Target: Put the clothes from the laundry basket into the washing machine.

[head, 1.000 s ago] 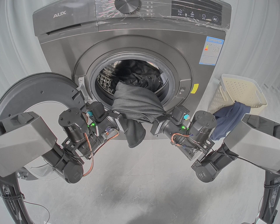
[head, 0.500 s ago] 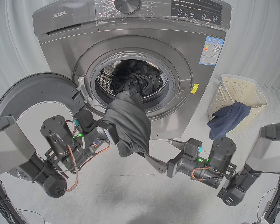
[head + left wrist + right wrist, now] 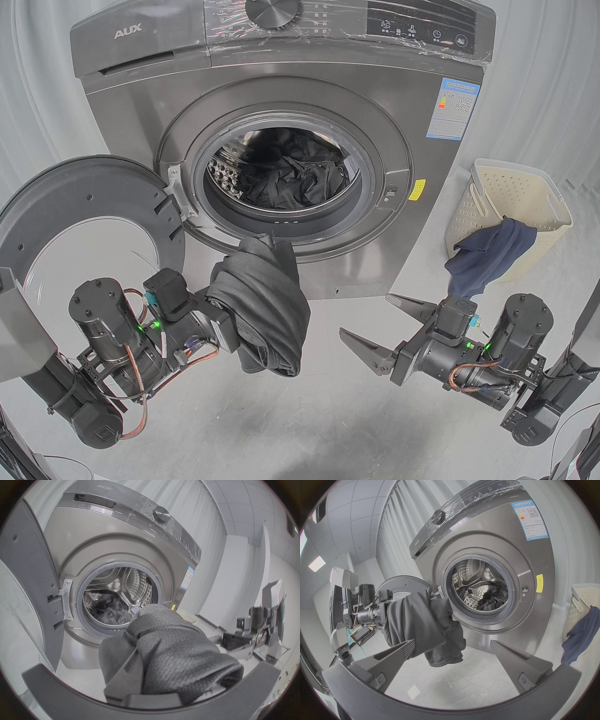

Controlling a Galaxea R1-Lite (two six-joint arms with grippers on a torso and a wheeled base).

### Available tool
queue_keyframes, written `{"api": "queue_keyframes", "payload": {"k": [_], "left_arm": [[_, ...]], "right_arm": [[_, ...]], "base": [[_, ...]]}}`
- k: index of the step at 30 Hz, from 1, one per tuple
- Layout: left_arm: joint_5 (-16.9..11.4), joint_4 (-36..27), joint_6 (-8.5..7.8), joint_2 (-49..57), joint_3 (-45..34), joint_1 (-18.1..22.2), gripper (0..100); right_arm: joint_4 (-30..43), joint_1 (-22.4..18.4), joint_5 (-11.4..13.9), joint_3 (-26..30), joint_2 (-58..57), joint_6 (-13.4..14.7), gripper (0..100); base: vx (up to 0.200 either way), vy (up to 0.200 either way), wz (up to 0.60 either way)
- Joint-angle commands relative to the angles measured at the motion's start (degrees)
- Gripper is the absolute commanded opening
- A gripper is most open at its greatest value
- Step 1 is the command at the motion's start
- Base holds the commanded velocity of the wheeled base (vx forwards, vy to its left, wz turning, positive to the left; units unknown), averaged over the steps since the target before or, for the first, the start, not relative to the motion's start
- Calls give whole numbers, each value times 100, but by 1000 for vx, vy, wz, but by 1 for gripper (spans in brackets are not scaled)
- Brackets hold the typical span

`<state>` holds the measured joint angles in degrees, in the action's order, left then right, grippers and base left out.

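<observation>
Grey garment [image 3: 269, 300] bundled over left tool [image 3: 219, 320], off floor, just below lower rim of washing machine [image 3: 400, 112] opening; just pulled out of drum, dark clothes [image 3: 290, 178] still inside.
Left tool buried in cloth: gripping it.
Right tool [image 3: 367, 315] spread wide, empty, near garment; likely ready to assist.
Blue garment [image 3: 490, 250] hangs over laundry basket [image 3: 531, 194] rim.

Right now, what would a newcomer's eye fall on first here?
First, the dark grey garment bunched over the end of the left arm, in front of the washing machine, whose door stands open with dark clothes in the drum. Then the right gripper, jaws wide apart and empty, and the navy garment hanging over the laundry basket.
</observation>
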<state>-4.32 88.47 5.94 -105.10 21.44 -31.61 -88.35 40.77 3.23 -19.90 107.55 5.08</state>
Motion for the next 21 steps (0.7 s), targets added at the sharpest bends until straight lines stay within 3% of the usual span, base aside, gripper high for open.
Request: {"api": "queue_keyframes", "payload": {"k": [1,5,21], "left_arm": [[36,4,-154,-336,-26,-12,0],[18,4,-93,-310,-17,-47,0],[-8,4,-75,-345,-44,-152,0]], "right_arm": [[2,-165,-15,-32,-6,10,100],[2,-174,-15,-41,-14,10,100],[2,-113,-24,-32,30,37,100]], "base": [[0,0,0],[0,0,0],[200,0,0]]}}
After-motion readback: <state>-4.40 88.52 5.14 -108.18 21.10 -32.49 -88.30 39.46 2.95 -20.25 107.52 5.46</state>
